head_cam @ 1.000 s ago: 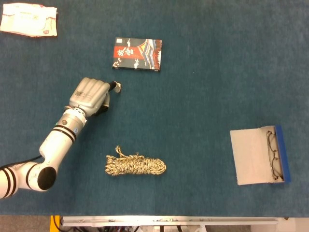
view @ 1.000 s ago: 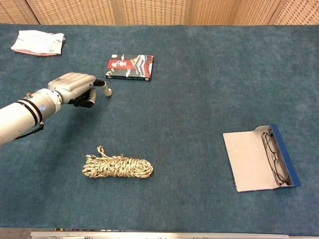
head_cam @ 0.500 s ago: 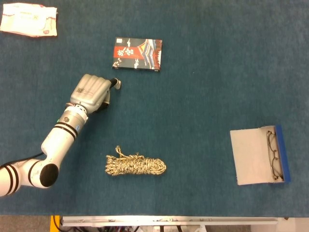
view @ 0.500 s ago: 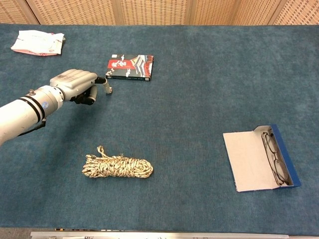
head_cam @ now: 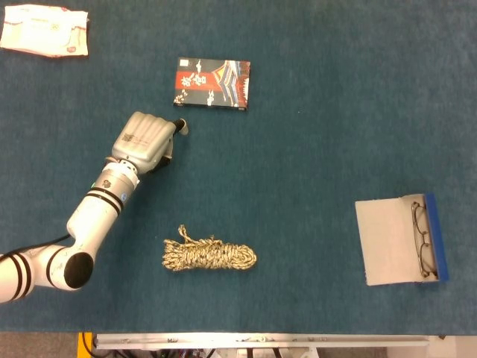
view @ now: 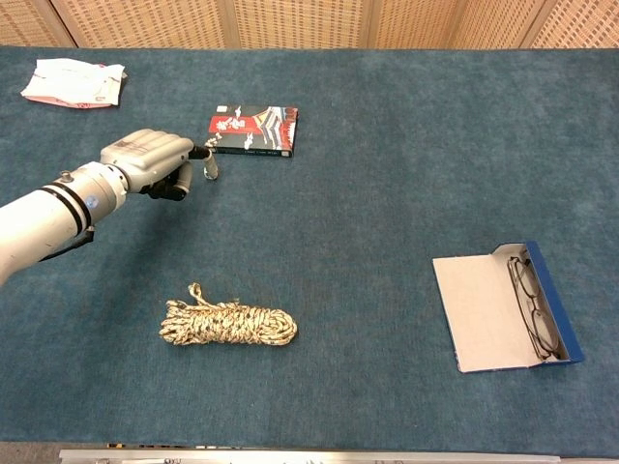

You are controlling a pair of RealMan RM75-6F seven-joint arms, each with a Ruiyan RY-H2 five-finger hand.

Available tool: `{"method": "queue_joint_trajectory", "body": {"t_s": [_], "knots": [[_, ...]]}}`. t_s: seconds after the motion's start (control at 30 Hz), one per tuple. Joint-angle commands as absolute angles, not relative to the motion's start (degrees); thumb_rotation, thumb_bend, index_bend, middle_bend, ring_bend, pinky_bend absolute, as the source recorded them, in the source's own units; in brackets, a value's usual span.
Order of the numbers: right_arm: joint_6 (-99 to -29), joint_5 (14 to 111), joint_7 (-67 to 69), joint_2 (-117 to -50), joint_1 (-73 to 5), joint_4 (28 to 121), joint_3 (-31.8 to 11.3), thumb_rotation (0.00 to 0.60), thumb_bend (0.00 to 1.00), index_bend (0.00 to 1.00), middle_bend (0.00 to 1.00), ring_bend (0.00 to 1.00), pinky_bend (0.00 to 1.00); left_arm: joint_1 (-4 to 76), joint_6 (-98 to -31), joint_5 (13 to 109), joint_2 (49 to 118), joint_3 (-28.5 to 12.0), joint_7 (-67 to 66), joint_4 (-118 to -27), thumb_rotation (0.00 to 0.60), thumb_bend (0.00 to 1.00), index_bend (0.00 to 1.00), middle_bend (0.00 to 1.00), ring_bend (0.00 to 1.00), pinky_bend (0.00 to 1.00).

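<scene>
- Left robot hand [head_cam: 145,139] hovers over the blue counter [head_cam: 320,112], fingers curled in together, nothing held; a thumb tip projects toward the box.
- Nearest item: dark red-and-black box [head_cam: 212,83], lying flat on the counter just beyond and to the right of the robot hand, apart from it.
- Chest view agrees: left robot hand [view: 150,159] close below the near left corner of the box [view: 252,130].
- Coiled rope [head_cam: 209,255] lies nearer the front edge, well apart from the robot hand.
- Open glasses case [head_cam: 402,239] with spectacles at far right.
- White packet [head_cam: 43,30] at far left corner.
- Right robot hand appears in neither view.
</scene>
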State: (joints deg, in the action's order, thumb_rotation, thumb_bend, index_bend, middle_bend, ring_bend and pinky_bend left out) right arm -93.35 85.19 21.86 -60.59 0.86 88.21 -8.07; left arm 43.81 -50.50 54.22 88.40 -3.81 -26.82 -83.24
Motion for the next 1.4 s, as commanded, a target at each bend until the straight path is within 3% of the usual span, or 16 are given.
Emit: {"method": "queue_joint_trajectory", "body": {"t_s": [0.03, 0.23, 0.33, 0.47, 0.53, 0.7, 0.73, 0.87, 0.9, 1.0, 1.4], "knots": [[-93.6, 85.7, 22.1, -60.5, 0.9, 88.0, -7.9, 0.6, 0.1, 0.25, 0.26, 0.17, 0.44, 43.4, -51.5, 54.6, 87.9, -3.5, -27.3, -84.4, 0.6, 1.0, 0.3, 1.0, 1.0, 1.0], [-95.2, 87.4, 24.2, -60.6, 1.2, 87.2, -7.6, 0.6, 0.1, 0.26, 0.26, 0.17, 0.44, 39.9, -58.4, 59.7, 83.7, -1.0, -28.4, -91.0, 0.6, 1.0, 0.28, 1.0, 0.98, 1.0], [-95.2, 87.5, 23.9, -60.8, 1.2, 86.9, -7.5, 0.6, 0.1, 0.27, 0.26, 0.17, 0.44, 36.8, -64.2, 64.4, 80.6, 1.2, -29.3, -95.4, 0.6, 1.0, 0.26, 1.0, 0.86, 0.98], [-94.6, 87.4, 22.4, -61.0, 0.9, 87.0, -7.4, 0.6, 0.1, 0.27, 0.26, 0.17, 0.44, 33.0, -71.6, 69.9, 77.1, 3.2, -30.7, -99.5, 0.6, 0.98, 0.22, 0.82, 0.71, 0.88], [-94.2, 87.4, 21.6, -61.1, 0.7, 87.1, -7.3, 0.6, 0.1, 0.27, 0.26, 0.17, 0.44, 31.1, -74.9, 72.5, 75.6, 4.0, -30.9, -100.8, 0.6, 0.93, 0.22, 0.72, 0.66, 0.85], [-93.0, 87.3, 19.2, -61.5, 0.0, 87.5, -7.1, 0.6, 0.1, 0.27, 0.26, 0.17, 0.44, 25.9, -82.3, 78.5, 71.5, 6.1, -29.0, -102.9, 0.6, 0.55, 0.16, 0.47, 0.49, 0.72], [-92.8, 87.3, 18.7, -61.6, -0.1, 87.6, -7.0, 0.6, 0.1, 0.27, 0.26, 0.17, 0.44, 25.0, -83.3, 79.3, 70.7, 6.5, -28.7, -102.9, 0.6, 0.51, 0.15, 0.43, 0.46, 0.68], [-92.0, 87.1, 16.4, -62.1, -0.5, 88.0, -6.9, 0.6, 0.1, 0.27, 0.26, 0.17, 0.44, 21.0, -87.7, 82.4, 67.9, 7.7, -27.4, -102.9, 0.6, 0.39, 0.13, 0.3, 0.32, 0.35], [-91.8, 87.1, 15.9, -62.3, -0.6, 88.2, -6.8, 0.6, 0.1, 0.27, 0.26, 0.17, 0.44, 20.2, -88.7, 83.0, 67.4, 7.9, -27.2, -102.9, 0.6, 0.37, 0.13, 0.28, 0.28, 0.29], [-91.0, 87.0, 14.2, -62.7, -1.1, 88.5, -6.7, 0.6, 0.1, 0.27, 0.26, 0.17, 0.44, 17.7, -91.6, 85.5, 66.3, 8.5, -25.8, -102.2, 0.6, 0.36, 0.13, 0.27, 0.23, 0.23], [-88.1, 85.8, 9.9, -63.7, -2.5, 88.9, -6.5, 0.6, 0.1, 0.27, 0.26, 0.17, 0.44, 12.9, -93.1, 87.4, 65.4, 6.7, -14.4, -94.8, 0.6, 0.36, 0.28, 0.32, 0.23, 0.23]]}}
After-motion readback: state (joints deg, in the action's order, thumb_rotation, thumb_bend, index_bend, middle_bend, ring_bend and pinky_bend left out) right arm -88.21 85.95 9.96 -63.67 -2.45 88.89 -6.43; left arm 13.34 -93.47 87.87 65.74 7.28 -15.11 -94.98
